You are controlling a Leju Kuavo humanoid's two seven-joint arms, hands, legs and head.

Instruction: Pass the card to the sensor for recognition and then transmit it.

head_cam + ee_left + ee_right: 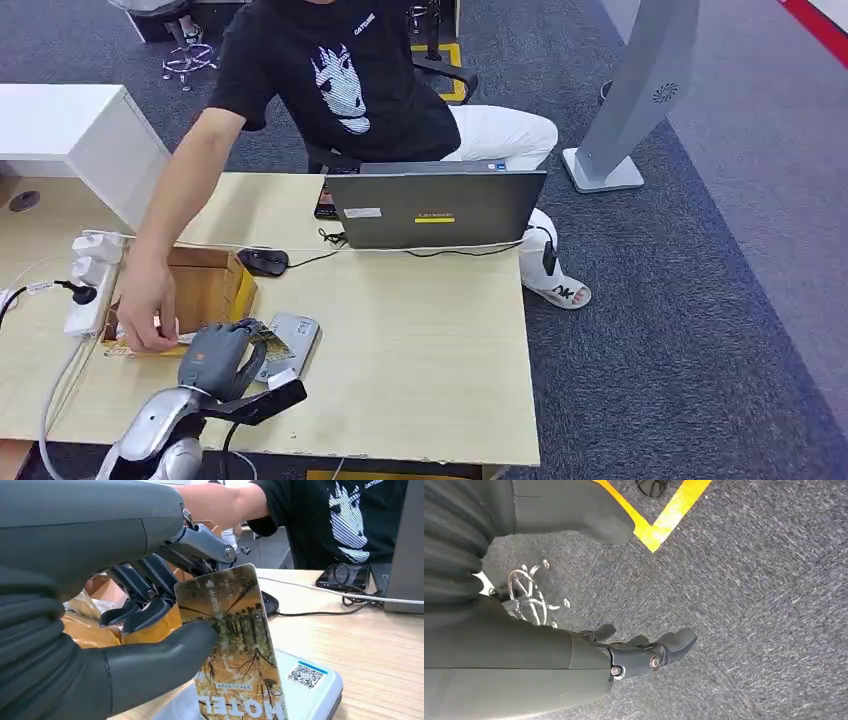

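Observation:
My left hand [218, 358] pinches a hotel key card [232, 650] with an autumn-tree print between thumb and fingers. The card [262, 337] stands just over the grey sensor pad [290, 344] on the wooden desk, its lower edge at the pad [310, 690], which carries a QR sticker. Whether the card touches the pad I cannot tell. My right hand [639, 655] hangs over dark carpet with fingers spread and nothing in it.
A person in a black T-shirt [340, 70] sits behind the desk [420, 340], one hand [145, 300] reaching into the cardboard box [205, 285] beside my left hand. A laptop [435, 205], mouse [263, 262], phone [345, 575], cables and power strip [90, 285] lie on the desk.

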